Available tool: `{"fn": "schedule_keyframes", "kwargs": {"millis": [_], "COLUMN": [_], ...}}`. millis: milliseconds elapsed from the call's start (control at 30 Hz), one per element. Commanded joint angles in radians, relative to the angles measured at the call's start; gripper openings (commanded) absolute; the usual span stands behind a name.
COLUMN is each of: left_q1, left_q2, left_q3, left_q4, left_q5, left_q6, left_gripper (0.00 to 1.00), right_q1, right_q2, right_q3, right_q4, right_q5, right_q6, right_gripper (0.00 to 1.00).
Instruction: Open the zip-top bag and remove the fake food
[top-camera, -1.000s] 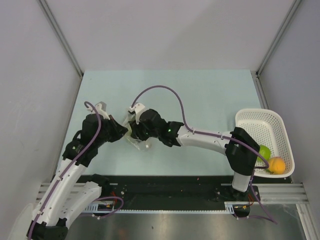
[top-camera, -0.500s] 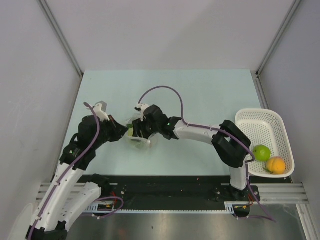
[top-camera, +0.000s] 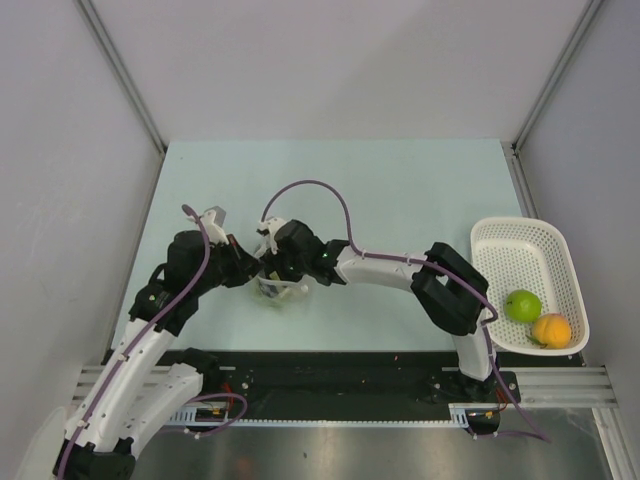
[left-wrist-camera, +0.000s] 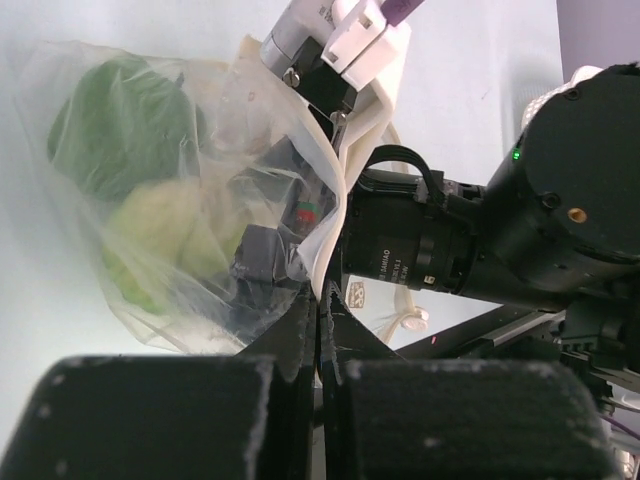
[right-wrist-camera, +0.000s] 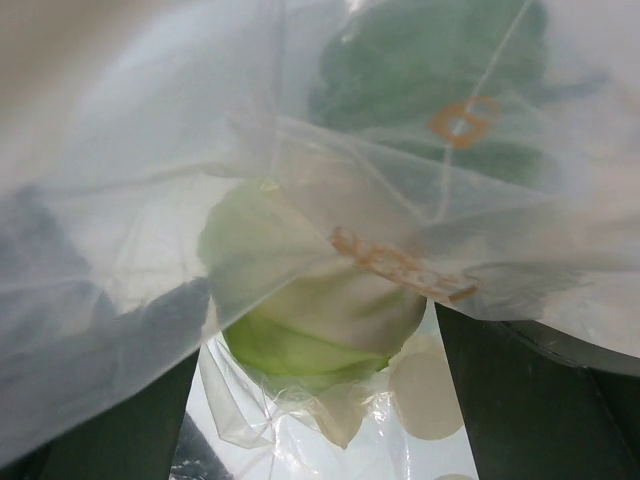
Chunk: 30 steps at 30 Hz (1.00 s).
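Observation:
The clear zip-top bag (left-wrist-camera: 200, 170) hangs at the table's near middle, and my left gripper (left-wrist-camera: 322, 297) is shut on its rim. From above, the bag (top-camera: 283, 293) lies under both wrists. Two pieces of fake food sit inside: a dark green fruit (left-wrist-camera: 120, 120) and a light green fruit (left-wrist-camera: 160, 235). My right gripper (right-wrist-camera: 320, 410) is open and pushed into the bag's mouth, its fingers (right-wrist-camera: 540, 400) on either side of the light green fruit (right-wrist-camera: 300, 320). The dark green fruit (right-wrist-camera: 430, 80) lies beyond. In the top view my left gripper (top-camera: 250, 272) and right gripper (top-camera: 273, 274) meet.
A white mesh basket (top-camera: 520, 240) stands at the table's right edge, holding a lime green fruit (top-camera: 522, 305) and an orange fruit (top-camera: 551, 330). The right arm stretches across the near table from its base (top-camera: 480, 370). Grey walls enclose the pale green table (top-camera: 400, 190).
My right gripper has opened wide and pushed down into the bag's mouth, its elbow swinging left. My left gripper has stayed shut on the bag's rim.

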Motion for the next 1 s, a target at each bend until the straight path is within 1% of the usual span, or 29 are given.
{"fn": "schedule_keyframes", "kwargs": {"millis": [0, 233, 267, 333, 367, 400, 433, 500, 533, 600, 633, 700, 733, 900, 967], "left_q1": [0.0, 0.0, 0.001, 0.0, 0.0, 0.0, 0.0, 0.0, 0.0, 0.0, 0.0, 0.0, 0.0, 0.0, 0.0], "left_q2": [-0.007, -0.001, 0.0, -0.001, -0.003, -0.003, -0.003, 0.002, 0.004, 0.008, 0.011, 0.016, 0.016, 0.034, 0.039], "left_q3": [-0.007, 0.0, 0.0, 0.001, 0.001, 0.001, 0.001, 0.001, 0.003, 0.006, 0.007, 0.009, 0.013, 0.05, 0.082], "left_q4": [0.024, 0.026, 0.026, 0.023, 0.021, 0.02, 0.021, 0.023, 0.026, 0.026, 0.021, 0.014, 0.004, -0.034, -0.048], "left_q5": [0.02, 0.026, 0.029, 0.03, 0.029, 0.027, 0.027, 0.026, 0.029, 0.023, 0.018, 0.006, -0.002, -0.083, -0.109], "left_q6": [-0.001, 0.0, 0.0, 0.0, 0.003, 0.005, 0.002, 0.002, 0.002, 0.0, 0.002, 0.002, -0.001, -0.013, -0.013], "left_gripper": [0.0, 0.0, 0.0, 0.0, 0.0, 0.0, 0.0, 0.01, 0.0, 0.0, 0.0, 0.0, 0.0, 0.0, 0.0], "right_q1": [0.018, 0.018, 0.019, 0.021, 0.022, 0.022, 0.022, 0.021, 0.021, 0.022, 0.022, 0.021, 0.019, 0.031, 0.042], "right_q2": [-0.066, -0.043, -0.04, -0.04, -0.04, -0.037, -0.034, -0.026, -0.021, -0.015, -0.015, -0.026, -0.032, -0.118, -0.191], "right_q3": [0.078, 0.1, 0.106, 0.114, 0.115, 0.117, 0.118, 0.115, 0.115, 0.115, 0.115, 0.115, 0.117, 0.094, 0.069], "right_q4": [-0.051, -0.068, -0.083, -0.086, -0.086, -0.086, -0.091, -0.094, -0.097, -0.099, -0.1, -0.094, -0.083, -0.038, -0.033], "right_q5": [0.059, 0.031, 0.031, 0.033, 0.033, 0.027, 0.01, -0.001, -0.007, -0.01, 0.007, 0.024, 0.028, 0.053, 0.067], "right_q6": [-0.091, -0.058, -0.047, -0.051, -0.062, -0.065, -0.07, -0.071, -0.071, -0.064, -0.062, -0.07, -0.078, -0.145, -0.165], "right_gripper": [1.0, 0.98, 0.95, 0.93, 0.88, 0.8, 0.59, 0.54, 0.43, 0.35, 0.23, 0.1, 0.0, 0.0, 0.0]}}
